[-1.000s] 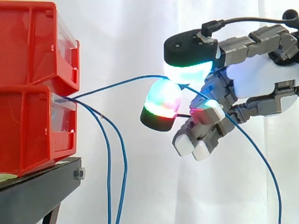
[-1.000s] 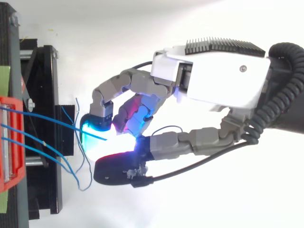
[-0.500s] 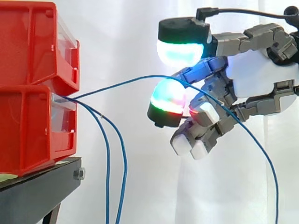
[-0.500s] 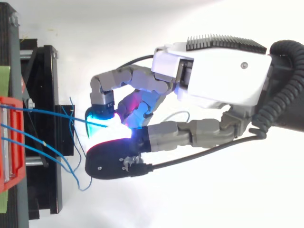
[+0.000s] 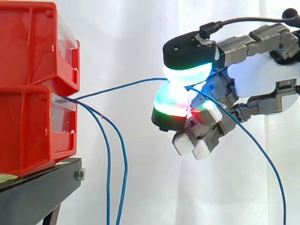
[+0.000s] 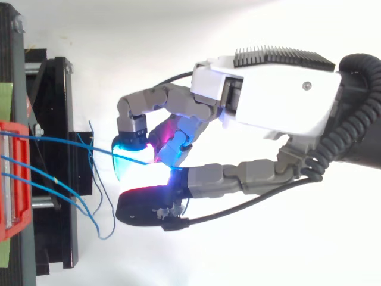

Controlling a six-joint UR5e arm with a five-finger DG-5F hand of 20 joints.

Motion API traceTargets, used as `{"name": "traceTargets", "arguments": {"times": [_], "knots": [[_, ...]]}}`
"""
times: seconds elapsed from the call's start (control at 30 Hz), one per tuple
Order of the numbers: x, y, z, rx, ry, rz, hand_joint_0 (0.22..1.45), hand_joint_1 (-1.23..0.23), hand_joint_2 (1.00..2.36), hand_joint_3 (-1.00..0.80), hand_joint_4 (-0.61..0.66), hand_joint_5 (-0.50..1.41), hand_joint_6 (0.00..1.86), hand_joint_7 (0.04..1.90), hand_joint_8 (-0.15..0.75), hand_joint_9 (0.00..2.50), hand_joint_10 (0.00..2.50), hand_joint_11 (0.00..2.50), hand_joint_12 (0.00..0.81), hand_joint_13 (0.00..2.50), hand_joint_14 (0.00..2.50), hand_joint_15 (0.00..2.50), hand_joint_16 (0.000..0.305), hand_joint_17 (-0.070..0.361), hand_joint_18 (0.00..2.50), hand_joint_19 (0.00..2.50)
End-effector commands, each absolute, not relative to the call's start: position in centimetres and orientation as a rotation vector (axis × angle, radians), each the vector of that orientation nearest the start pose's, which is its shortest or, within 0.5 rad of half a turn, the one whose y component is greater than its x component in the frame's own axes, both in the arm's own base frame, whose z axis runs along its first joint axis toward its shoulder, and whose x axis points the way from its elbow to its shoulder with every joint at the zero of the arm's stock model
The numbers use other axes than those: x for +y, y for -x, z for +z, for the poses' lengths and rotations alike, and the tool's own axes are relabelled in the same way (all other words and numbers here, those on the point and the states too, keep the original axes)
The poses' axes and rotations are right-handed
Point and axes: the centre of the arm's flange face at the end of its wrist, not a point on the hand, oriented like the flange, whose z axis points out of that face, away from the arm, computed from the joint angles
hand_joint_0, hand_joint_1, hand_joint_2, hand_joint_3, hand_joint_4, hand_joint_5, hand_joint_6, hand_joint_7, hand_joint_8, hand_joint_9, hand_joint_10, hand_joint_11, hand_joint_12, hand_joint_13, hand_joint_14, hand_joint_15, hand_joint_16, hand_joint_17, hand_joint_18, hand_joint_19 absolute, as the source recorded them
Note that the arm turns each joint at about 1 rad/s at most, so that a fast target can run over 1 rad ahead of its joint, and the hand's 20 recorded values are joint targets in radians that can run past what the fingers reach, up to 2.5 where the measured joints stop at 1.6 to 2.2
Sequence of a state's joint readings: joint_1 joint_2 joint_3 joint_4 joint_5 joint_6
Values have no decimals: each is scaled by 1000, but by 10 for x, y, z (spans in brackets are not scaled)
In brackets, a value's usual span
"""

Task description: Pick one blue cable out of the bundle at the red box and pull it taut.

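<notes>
Robot hand (image 5: 262,77) sat right of the stacked red plastic bins (image 5: 33,89). Its glowing pads (image 5: 171,101) were closed on one thin blue cable (image 5: 117,86), apparently pinching it. That cable ran from the lower bin in a slight arc. Two more blue cables (image 5: 108,187) hung down beside the bins.

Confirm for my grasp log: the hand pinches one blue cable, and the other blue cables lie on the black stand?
The hand pinches one blue cable, but the other blue cables hang beside the black stand, not on it; see the side view.
</notes>
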State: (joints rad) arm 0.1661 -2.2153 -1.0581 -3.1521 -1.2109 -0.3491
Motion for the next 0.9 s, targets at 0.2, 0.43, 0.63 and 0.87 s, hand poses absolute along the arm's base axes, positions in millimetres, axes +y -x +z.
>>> {"name": "traceTargets", "arguments": {"times": [0.2, 0.43, 0.63, 0.87], "knots": [[-45, -738, 356, 1357, -1061, 671, 613, -722, 1011, -74, 210, -87, 643, 1018, 406, 1105, 9, 929, 445, 785, 13, 419, 58, 129, 734, 403], [-47, -736, 365, 1355, -1026, 626, 608, -752, 1013, -71, 218, -118, 729, 837, 402, 1046, 8, 977, 438, 757, 13, 416, 56, 127, 716, 404], [-47, -736, 366, 1365, -1004, 599, 607, -767, 1013, -70, 219, -122, 738, 829, 395, 1029, 8, 974, 435, 748, 13, 410, 56, 127, 709, 399], [-45, -737, 369, 1366, -997, 589, 592, -790, 1011, -109, 205, -145, 810, 775, 402, 1025, 6, 986, 445, 751, 13, 414, 58, 131, 724, 390]]}}
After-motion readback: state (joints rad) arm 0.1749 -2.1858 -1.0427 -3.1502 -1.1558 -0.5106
